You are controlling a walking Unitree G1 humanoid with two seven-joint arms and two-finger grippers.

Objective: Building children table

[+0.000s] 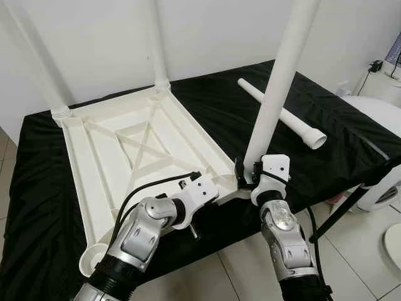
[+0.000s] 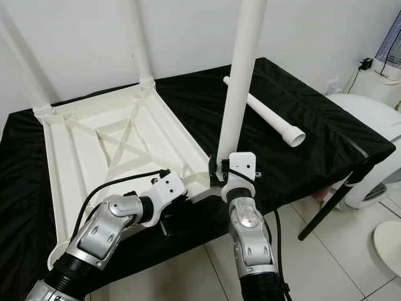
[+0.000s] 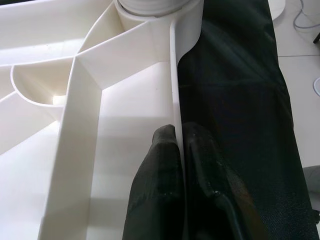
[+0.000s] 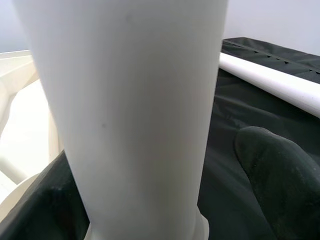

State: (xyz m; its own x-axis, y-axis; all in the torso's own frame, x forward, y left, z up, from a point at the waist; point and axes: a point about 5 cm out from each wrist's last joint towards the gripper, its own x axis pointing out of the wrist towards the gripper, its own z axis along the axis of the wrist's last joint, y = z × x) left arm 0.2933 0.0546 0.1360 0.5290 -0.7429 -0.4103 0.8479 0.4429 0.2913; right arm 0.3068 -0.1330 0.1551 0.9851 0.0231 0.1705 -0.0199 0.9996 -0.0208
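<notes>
The white plastic table top (image 1: 119,157) lies upside down on a black-clothed bench. Two white legs (image 1: 160,44) stand in its far corners. A third leg (image 1: 279,81) stands upright at the near right corner. My right gripper (image 1: 245,172) is low around its base. In the right wrist view one finger (image 4: 272,170) stands a little off the leg (image 4: 130,100). My left gripper (image 3: 178,145) is shut on the top's thin side rim (image 3: 173,75), just beside that corner. A fourth leg (image 1: 285,116) lies loose on the cloth at the back right.
The bench's front edge runs just ahead of my arms, with tiled floor (image 1: 351,251) below. A black bench leg (image 1: 341,213) slants down on the right. A white rounded appliance (image 1: 379,119) stands right of the bench. A white wall is behind.
</notes>
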